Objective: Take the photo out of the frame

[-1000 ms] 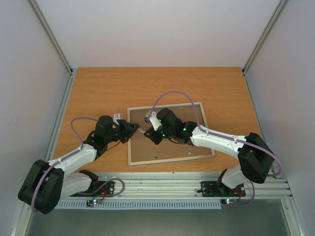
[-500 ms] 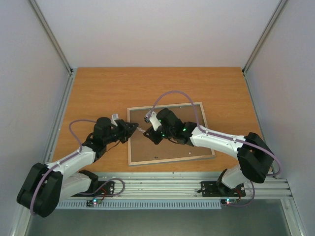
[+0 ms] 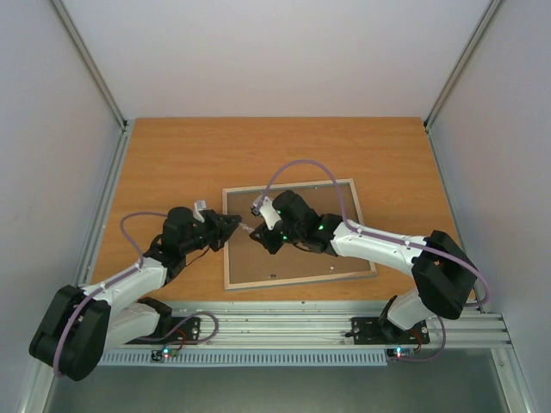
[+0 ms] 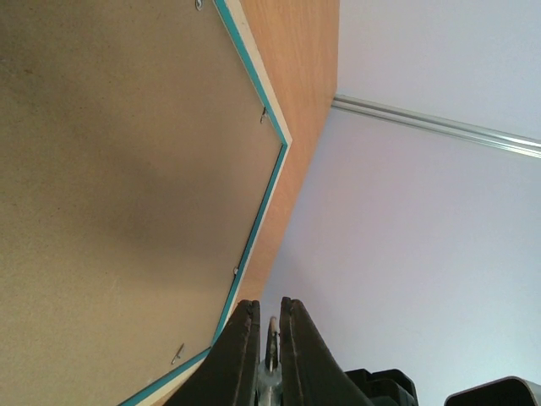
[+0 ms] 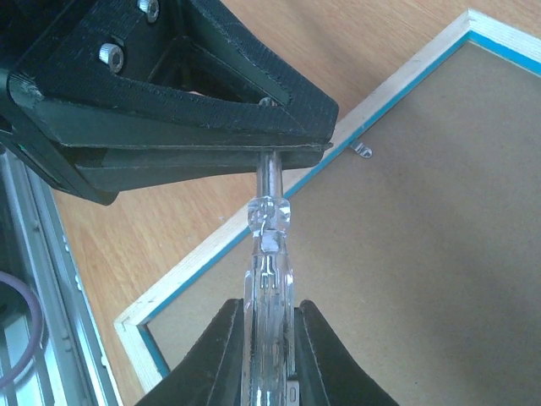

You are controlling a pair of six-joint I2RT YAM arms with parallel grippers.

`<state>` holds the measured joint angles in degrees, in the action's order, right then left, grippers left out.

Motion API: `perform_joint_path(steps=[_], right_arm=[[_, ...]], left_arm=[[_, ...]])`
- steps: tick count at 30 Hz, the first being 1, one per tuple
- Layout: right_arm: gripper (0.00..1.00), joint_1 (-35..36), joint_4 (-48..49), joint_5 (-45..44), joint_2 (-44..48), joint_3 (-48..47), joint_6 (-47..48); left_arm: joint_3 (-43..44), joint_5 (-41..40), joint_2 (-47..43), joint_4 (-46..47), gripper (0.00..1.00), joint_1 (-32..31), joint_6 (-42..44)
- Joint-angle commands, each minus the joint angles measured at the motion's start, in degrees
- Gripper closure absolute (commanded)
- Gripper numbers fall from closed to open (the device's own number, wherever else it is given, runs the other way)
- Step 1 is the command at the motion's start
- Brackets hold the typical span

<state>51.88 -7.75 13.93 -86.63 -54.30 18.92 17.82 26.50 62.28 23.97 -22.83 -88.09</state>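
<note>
Frame point(image 3: 301, 281) face down on bench point(image 3: 172, 163), photo hidden under backing point(image 3: 301, 254) | left tool point(image 4: 270, 317) clamps tip of clear pick point(image 5: 269, 254), right tool point(image 5: 269, 315) pinches its handle | print likely flimsy: lift by edge

we see the left gripper point(image 4: 270, 306) at the bottom edge, its fingers pressed together on a thin pale rod point(image 4: 272, 334). to the left we find the brown backing board point(image 4: 110, 186) lying inside the frame point(image 4: 258, 222), which is turquoise within and pale wood outside. small metal clips point(image 4: 263, 114) sit along it. the frame rests on the orange table point(image 4: 296, 76), with a white wall point(image 4: 423, 254) beyond.
</note>
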Motion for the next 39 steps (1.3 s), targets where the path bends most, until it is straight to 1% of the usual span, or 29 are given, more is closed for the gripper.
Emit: perform_joint_path(steps=[1,3,7,8,10,13,14,16,23,26,28,32,39], right_arm=[[0.94,0.34,1.85,-0.31,-0.61,-0.06,0.32],[0.98,0.20,1.58,-0.61,-0.71,-0.33,0.86],[0.99,-0.38,-0.90,-1.07,-1.81,-2.10,2.15],[0.99,-0.61,-2.00,-1.16,-2.29,-2.80,2.58],[0.99,-0.91,-3.98,-1.72,-3.50,-4.09,3.12],[0.99,-1.61,-6.70,-1.89,-5.19,-6.11,3.78],[0.99,-1.82,-7.45,-1.89,-5.81,-6.69,3.95],[0.99,-2.16,-8.95,-1.89,-7.10,-8.07,4.46],[0.99,-2.72,-13.61,-2.20,-12.16,-13.38,5.05],[0.99,-2.83,-15.86,-2.25,-14.87,-15.98,5.54],[0.99,-2.96,-16.95,-2.16,-16.18,-17.51,5.69],[0.99,-3.44,-19.77,-2.24,-19.04,-20.79,5.60],[0.99,-3.80,-23.13,-1.51,-23.45,-25.58,5.76]], left_arm=[[-0.88,-0.28,-0.53,4.50,0.98,0.24,-0.53],[-0.86,-0.45,-0.24,3.47,0.93,0.33,0.28],[-0.42,-1.39,-0.03,-1.39,0.83,0.71,4.02],[0.08,-2.06,-0.12,-3.98,0.80,0.83,5.18],[2.26,-3.67,-0.22,-12.20,0.78,1.01,9.79],[5.87,-6.63,-0.22,-22.75,0.73,1.12,18.25],[7.04,-8.07,-0.26,-27.54,0.73,1.12,20.76],[9.23,-10.92,-0.61,-33.99,0.72,1.12,25.22],[13.73,-19.50,-0.98,-46.76,0.64,1.12,35.69],[15.89,-21.09,1.13,-50.32,0.61,1.12,39.24],[17.05,-21.23,2.80,-51.02,0.60,1.08,41.71],[18.27,-19.06,6.11,-50.03,0.57,1.12,44.12],[19.30,-15.18,12.18,-47.69,0.55,1.12,45.94]])
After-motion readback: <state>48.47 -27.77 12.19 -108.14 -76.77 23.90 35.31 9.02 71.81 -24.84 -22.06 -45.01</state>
